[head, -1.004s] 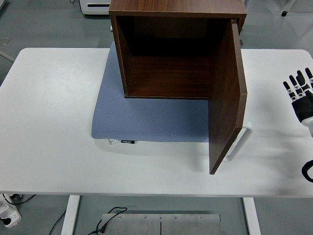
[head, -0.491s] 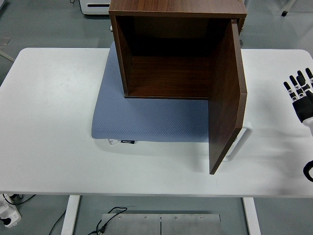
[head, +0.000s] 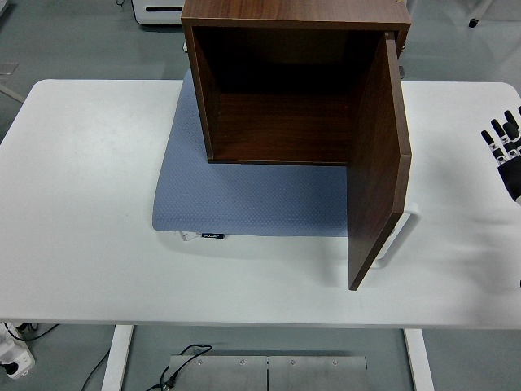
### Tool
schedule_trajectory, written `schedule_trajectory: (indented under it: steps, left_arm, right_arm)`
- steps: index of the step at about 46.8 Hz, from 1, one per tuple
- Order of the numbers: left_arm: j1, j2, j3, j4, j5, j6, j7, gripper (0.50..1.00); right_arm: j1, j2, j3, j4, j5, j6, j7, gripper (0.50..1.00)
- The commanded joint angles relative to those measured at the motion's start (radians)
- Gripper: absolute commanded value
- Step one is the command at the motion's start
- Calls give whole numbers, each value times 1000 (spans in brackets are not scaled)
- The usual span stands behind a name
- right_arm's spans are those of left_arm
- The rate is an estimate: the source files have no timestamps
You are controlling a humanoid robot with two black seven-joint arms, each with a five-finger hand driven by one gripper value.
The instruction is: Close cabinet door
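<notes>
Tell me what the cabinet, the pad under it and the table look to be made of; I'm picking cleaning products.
Cabinet: dark brown wood or wood-look laminate, matte, with faint grain streaks; which one is unclear. Pad: blue-grey, soft-looking, fine dotted weave, small label at its front edge; probably fabric or foam. Table: smooth white top, slight sheen, likely laminate.

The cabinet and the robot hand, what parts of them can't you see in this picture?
- Cabinet: in the head view its top back is cut off by the picture's upper edge.
- Door: it stands open and edge-on, so its outer face is turned away; only part of a white handle peeks out behind it.
- Right hand: the picture's right edge cuts it off; only spread fingers and part of the palm show, the arm is out of frame.
- Left hand: not in view.
</notes>
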Motion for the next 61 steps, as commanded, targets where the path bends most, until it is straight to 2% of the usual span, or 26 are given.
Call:
schedule_trajectory:
  steps: [1, 17, 41, 61]
  left_arm:
    - [0, 0, 0, 0, 0, 0, 0, 1000]
    - [0, 0, 0, 0, 0, 0, 0, 1000]
    - [0, 0, 0, 0, 0, 0, 0, 1000]
    - [0, 0, 0, 0, 0, 0, 0, 1000]
  right_arm:
    - [-25, -14, 1, 38, 0, 9, 0, 1000]
    - [-189, -66, 1, 269, 0, 10, 0, 1000]
    - [-375, -84, -8, 504, -25, 17, -6, 1000]
    - [-456, -78, -73, 584, -115, 53, -9, 1000]
